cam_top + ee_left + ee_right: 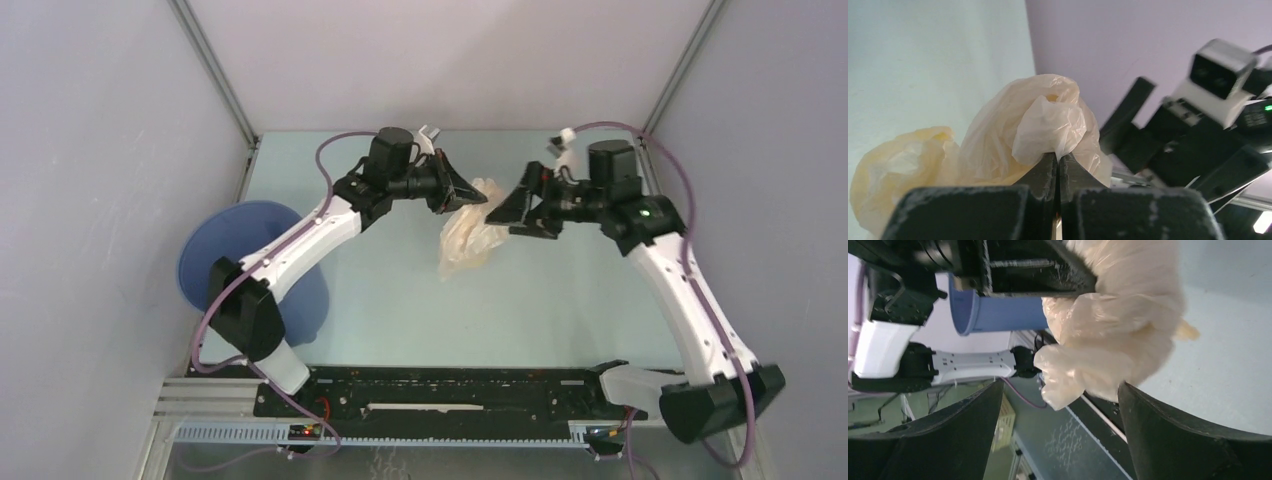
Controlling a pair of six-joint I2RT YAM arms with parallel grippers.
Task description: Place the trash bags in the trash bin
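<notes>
While I watch from overhead, the blue bin (225, 235) sits at the far left of the table (400, 300), partly hidden behind my left arm. Moving right, the left gripper (462, 195) has its fingers pressed tight together, pinching a crumpled fold of the cream plastic bag (472, 235). The bag bunches up around the middle of the table, well apart from the bin. Can't tell if it touches the tabletop. Just right of it, the right gripper (515, 212) is spread wide with nothing in it, its fingers on either side of the bag's loose end.
</notes>
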